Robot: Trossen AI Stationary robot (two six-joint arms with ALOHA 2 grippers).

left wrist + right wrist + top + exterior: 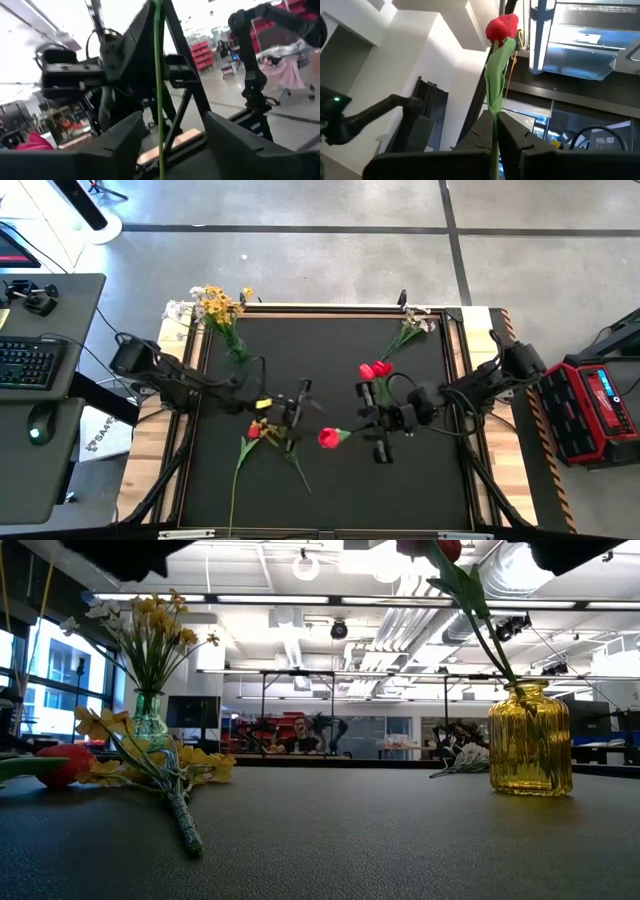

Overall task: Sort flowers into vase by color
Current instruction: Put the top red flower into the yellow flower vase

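My right gripper (364, 430) (496, 137) is over the table's middle, shut on a red tulip (329, 437) (501, 27). My left gripper (300, 408) (170, 145) is open just left of it. A thin green stem (159, 90) runs between its fingers; I cannot tell whether it touches them. A yellow ribbed vase (530, 740) holds red tulips (375, 368). A green glass vase (148, 720) at the far left holds yellow blossoms (216, 305). A yellow bunch (150, 765) and a red tulip (60, 765) lie on the mat. A white sprig (410, 325) lies at the far right. My right gripper pinches the tulip's green stem (494, 125) between its two fingers, below the leaf. The fingers come about level from the table's right. The tulip sticks out ahead of them, its head toward the table's left, lifted clear of the mat.
The black mat (420, 480) has black rails along its edges. A desk with a keyboard (25, 365) and a mouse stands off the table's left, and a red case (595, 405) off its right. A person (298, 738) sits far behind the table.
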